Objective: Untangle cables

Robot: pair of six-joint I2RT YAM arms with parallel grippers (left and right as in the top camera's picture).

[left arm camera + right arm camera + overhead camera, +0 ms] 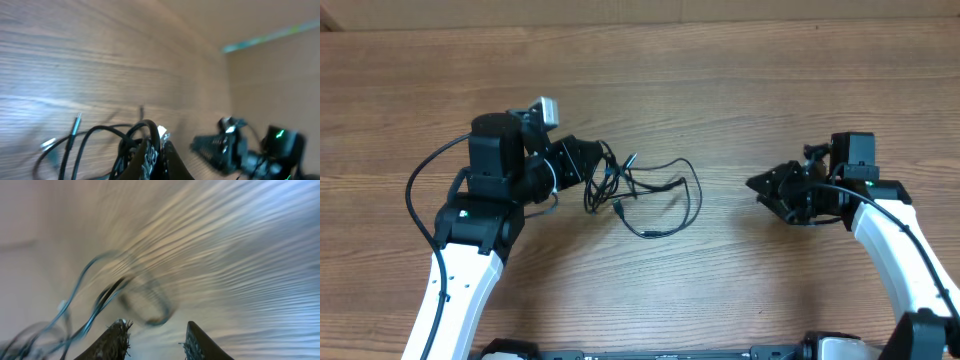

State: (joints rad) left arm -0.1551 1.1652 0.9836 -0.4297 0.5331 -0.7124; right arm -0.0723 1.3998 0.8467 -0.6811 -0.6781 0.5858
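Observation:
The thin black cables hang in a loose tangle above the wood table, with one loop reaching right to about the table's middle. My left gripper is shut on the tangle's left end. In the left wrist view a black cord runs up between the closed fingers. My right gripper hovers to the right of the loop, apart from it, and points left. Its jaws stand open with nothing between them. The cables show blurred ahead and to the left of it.
The wood table stretches all round the cables. A thicker black wire arcs beside the left arm. The right gripper shows in the left wrist view, facing the left one.

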